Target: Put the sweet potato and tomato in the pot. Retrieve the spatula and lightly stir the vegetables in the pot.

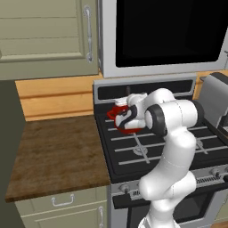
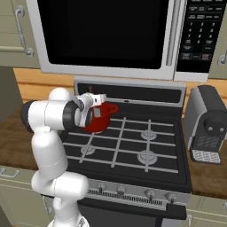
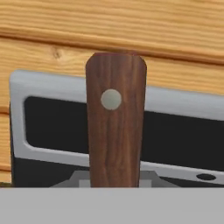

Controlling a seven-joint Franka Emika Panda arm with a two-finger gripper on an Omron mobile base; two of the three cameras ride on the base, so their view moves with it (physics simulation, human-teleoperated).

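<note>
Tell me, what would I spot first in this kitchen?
Probably the big white robot arm leaning over the black stove, holding a spatula over the shiny red pot on the back left burner. Up close in the hand view, a brown wooden spatula handle stands upright before the stove's back panel.

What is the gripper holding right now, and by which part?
The spatula, gripped low on its brown wooden handle; the handle's end sticks up in the hand view. The gripper sits over the red pot.
</note>
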